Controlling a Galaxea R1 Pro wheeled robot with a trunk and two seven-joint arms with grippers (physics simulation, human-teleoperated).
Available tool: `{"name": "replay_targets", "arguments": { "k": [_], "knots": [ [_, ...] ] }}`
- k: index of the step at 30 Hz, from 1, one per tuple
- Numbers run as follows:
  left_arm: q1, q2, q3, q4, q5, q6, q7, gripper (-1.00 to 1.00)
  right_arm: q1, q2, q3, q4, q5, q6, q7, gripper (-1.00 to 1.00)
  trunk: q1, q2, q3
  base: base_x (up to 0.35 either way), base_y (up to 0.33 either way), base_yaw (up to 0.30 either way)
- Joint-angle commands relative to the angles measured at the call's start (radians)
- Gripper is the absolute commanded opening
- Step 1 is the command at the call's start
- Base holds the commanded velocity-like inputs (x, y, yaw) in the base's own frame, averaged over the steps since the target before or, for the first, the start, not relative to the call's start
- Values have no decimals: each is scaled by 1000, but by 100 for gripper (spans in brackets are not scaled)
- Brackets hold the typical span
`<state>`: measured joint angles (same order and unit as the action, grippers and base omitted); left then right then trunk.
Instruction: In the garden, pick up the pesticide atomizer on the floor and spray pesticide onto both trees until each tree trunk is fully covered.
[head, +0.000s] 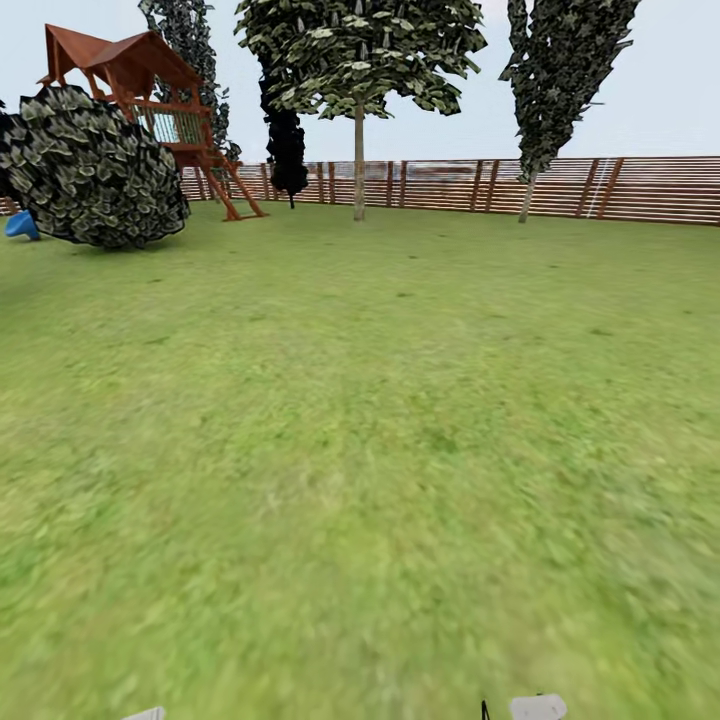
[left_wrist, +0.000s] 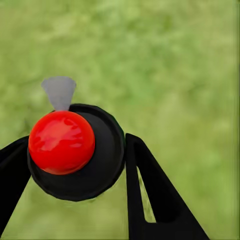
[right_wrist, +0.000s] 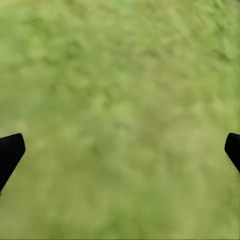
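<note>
Sitting between left tool (left_wrist: 75, 175) fingers: atomizer (left_wrist: 80, 155)

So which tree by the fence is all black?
The small tree left of the pale-trunked middle tree; its leaves and thin trunk are black, while the others have green leaves.

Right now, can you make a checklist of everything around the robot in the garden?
Surface: blurry green grass lawn.
Job's things: dark round atomizer bottle with red ball top, between the left gripper's fingers; two pale-trunked green trees far off by the fence.
Clutter: nothing seen.
Grippers: left gripper shut on the bottle; right gripper open over grass.
Cables: nothing seen.
Surroundings: brown slatted wooden fence, red-brown wooden playhouse, round dark bush.
</note>
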<state>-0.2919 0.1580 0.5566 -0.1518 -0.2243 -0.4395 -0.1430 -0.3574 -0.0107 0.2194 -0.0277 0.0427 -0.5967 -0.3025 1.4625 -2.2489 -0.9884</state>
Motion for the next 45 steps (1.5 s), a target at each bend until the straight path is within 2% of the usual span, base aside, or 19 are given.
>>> {"name": "replay_targets", "arguments": {
  "k": [1, 45],
  "knots": [
    [0, 0, 0, 0, 0, 0, -1, -100, 0, 0, 0, 0, 0, 0, 0, 100, 0, 0, 0, 338, 0, 0],
    [0, 0, 1, -1, 0, 2, 5, -100, 0, 0, 0, 0, 0, 0, 0, 100, 0, 0, 0, 338, 0, 0]
  ]
}}
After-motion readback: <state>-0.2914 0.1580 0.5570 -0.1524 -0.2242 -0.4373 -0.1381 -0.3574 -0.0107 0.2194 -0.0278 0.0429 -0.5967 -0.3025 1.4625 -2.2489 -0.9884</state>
